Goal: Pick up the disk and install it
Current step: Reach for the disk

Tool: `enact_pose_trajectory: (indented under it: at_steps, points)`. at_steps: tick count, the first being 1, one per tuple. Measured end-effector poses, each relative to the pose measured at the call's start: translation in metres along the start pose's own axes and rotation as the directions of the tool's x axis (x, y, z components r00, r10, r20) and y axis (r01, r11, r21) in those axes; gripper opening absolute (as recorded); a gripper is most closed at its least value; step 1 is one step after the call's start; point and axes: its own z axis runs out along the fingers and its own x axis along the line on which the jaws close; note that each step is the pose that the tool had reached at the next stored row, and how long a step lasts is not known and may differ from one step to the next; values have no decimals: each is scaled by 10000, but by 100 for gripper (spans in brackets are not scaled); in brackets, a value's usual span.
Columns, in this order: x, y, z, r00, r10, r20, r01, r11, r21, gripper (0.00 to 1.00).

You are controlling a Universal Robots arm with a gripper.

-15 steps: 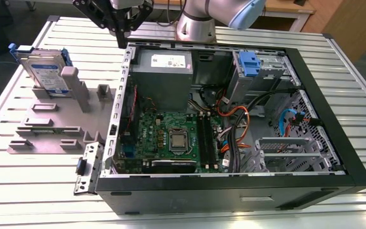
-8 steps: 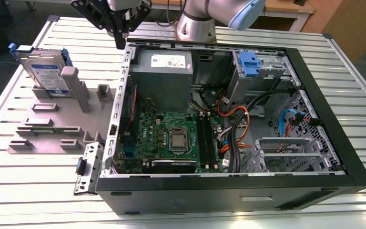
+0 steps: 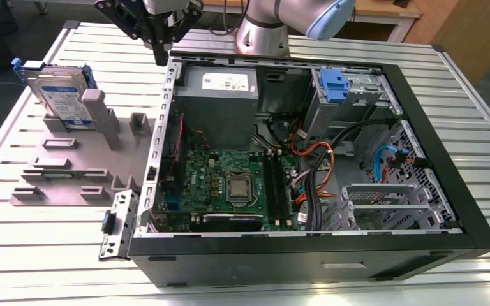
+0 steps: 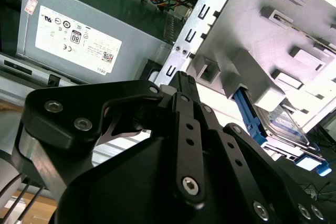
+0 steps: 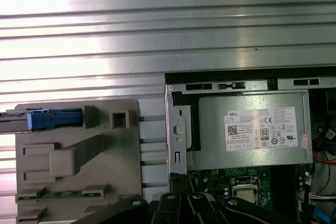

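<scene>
nothing is picked up or installed yet: the disk (image 3: pixel 60 95), a flat silver drive with a blue-and-white label in a blue plastic frame, stands on edge in a matte grey holder (image 3: pixel 58 185) beside the open computer case (image 3: pixel 313 248). the black gripper (image 3: pixel 160 56) hangs near it over the ribbed metal table (image 3: pixel 41 255), fingers pressed together on nothing.

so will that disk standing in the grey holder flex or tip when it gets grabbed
Probably stiff: the disk looks like a metal slab in a blue frame, so it shouldn't flex. Likely heavy for its size. It stands on edge in the grey holder, so a sideways push might tip it.
</scene>
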Motion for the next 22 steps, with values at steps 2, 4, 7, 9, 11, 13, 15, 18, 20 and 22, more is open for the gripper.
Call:
enact_pose_trajectory:
  at_steps: [2, 4, 7, 9, 11, 13, 15, 18, 20, 22]
  points:
    - [14, -1, 0, 10000, 2, 0, -2, 10000, -1, 11]
    - [32, -3, -1, 10000, 1, 0, -1, 10000, 0, 11]
    - [55, -4, -1, 10000, 0, 0, 0, 10000, 0, 11]
    - [72, -6, -1, 10000, 1, 0, -1, 10000, 0, 11]
    - [90, -7, -2, 10000, 0, -1, 0, 10000, 0, 11]
    - [105, -8, -2, 10000, 0, -1, 0, 10000, 0, 11]
    - [119, -9, -1, 10000, 0, -2, 0, 10000, 0, 11]
    - [139, -11, -1, 10000, 0, -3, 0, 10000, 0, 11]
    - [150, -11, -1, 10000, 0, -4, 0, 10000, 0, 11]
    - [160, -12, -1, 10000, 0, -5, 0, 10000, 0, 11]
